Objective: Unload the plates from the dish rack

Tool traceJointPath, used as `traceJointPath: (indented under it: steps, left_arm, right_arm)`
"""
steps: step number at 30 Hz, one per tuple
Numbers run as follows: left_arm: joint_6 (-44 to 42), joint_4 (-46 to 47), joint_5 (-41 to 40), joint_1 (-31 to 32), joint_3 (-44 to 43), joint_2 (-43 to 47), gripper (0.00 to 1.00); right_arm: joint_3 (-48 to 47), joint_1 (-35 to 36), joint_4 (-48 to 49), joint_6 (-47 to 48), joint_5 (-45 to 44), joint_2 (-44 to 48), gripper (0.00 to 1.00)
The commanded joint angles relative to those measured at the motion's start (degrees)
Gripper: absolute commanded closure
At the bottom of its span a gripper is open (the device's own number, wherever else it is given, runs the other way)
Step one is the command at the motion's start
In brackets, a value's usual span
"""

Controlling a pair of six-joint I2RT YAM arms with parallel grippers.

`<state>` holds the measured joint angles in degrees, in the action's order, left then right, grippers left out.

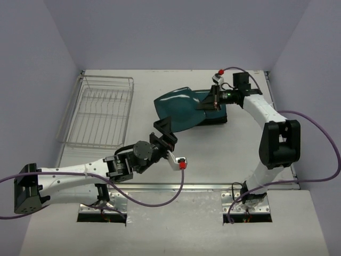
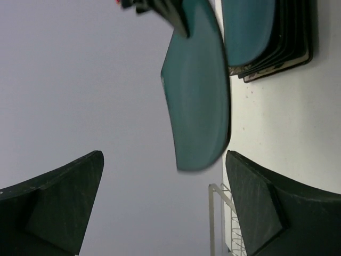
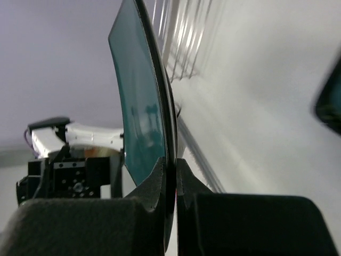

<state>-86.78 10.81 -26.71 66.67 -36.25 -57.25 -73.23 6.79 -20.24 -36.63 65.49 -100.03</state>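
Plate [image 1: 178, 108]: teal, tilted on edge, rim pinched by right gripper [image 1: 212, 101]
Left gripper [image 1: 164, 133]: jaws wide apart, holding nothing, just below plate
Dish rack [image 1: 98, 112]: table's far-left side, well apart from plate

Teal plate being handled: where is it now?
The teal plate is mid-table in the top view, right of the dish rack, its right edge pinched by the right gripper over the stack.

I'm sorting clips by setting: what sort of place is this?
Probably a robotics test cell, not a kitchen: plain walls box in a white table, a left arm and right arm are bolted at its edge, with a dish rack, a teal plate and a plate stack.
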Motion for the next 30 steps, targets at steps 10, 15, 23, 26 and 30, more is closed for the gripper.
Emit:
traceJointPath:
  steps: [10,15,23,26,30]
  left_arm:
    - [44.4,-29.2,-3.2,-16.4,-34.7,-7.2,0.0]
    - [60.4,-39.3,1.8,-23.5,-42.5,-9.8,0.0]
    - [69.7,-44.6,10.1,-32.4,-40.8,-8.2,0.0]
    - [70.3,-44.9,10.6,-33.3,-40.5,-7.5,0.0]
    - [70.8,-45.2,11.3,-34.3,-39.8,-6.9,0.0]
  right_arm:
    - [-10.6,-19.8,-5.9,12.8,-4.1,-4.8,1.0]
    - [-12.7,-20.5,-5.9,13.6,-6.4,-8.7,1.0]
    - [-16.9,-20.7,-5.4,12.7,-7.1,-14.9,1.0]
    - [-17.3,-20.7,-3.9,10.9,-7.0,-16.7,1.0]
    - [-15.5,-20.7,0.6,6.3,-6.6,-18.1,1.0]
